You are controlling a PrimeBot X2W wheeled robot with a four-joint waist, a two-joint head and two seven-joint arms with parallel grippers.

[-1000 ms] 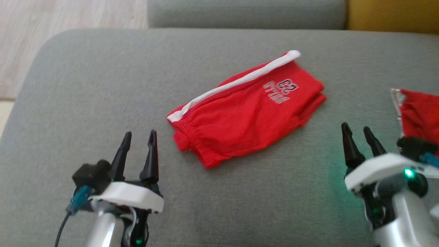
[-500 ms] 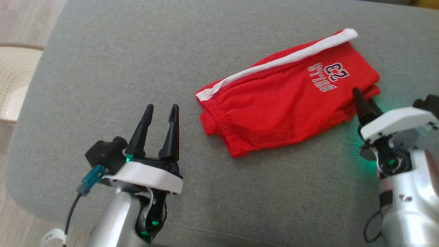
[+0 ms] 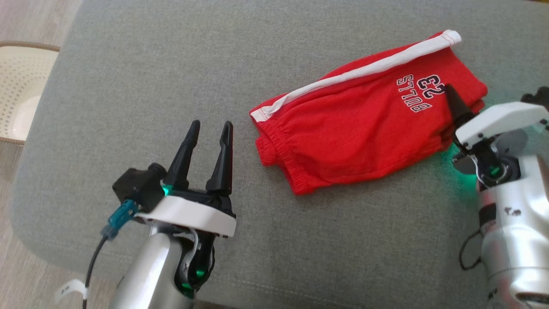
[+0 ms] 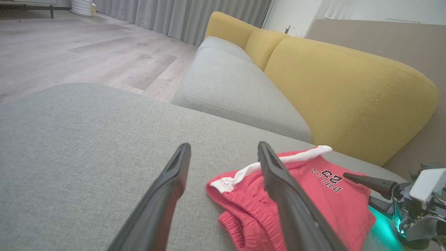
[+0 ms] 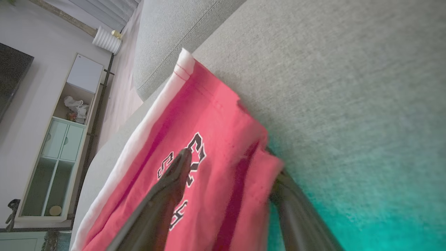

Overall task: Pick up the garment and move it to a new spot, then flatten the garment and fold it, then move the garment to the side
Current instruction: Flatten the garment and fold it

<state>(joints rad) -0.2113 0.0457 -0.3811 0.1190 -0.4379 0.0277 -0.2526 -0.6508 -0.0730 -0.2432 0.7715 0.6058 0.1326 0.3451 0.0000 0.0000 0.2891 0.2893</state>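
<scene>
The garment (image 3: 360,128) is a pair of red shorts with a white side stripe and "BULLS 23" print, lying folded on the grey sofa cushion (image 3: 128,86). My left gripper (image 3: 211,124) stands open just left of the elastic waistband, apart from it; the left wrist view has the garment (image 4: 313,195) behind its right finger. My right gripper (image 3: 454,105) is at the leg-hem end, open. In the right wrist view its (image 5: 230,167) jaws straddle the hem of the garment (image 5: 209,139), one finger over the print, the other beside or under the edge.
The cushion's rounded edge drops to wooden floor at the left and near side, where a pale perforated basket (image 3: 17,98) stands. A second grey seat (image 4: 237,94) and the yellow backrest (image 4: 348,97) lie beyond the garment.
The head camera has swung left and down. My right gripper has moved in from beside the shorts until its fingers straddle the leg hem. The left gripper has come slightly nearer the waistband.
</scene>
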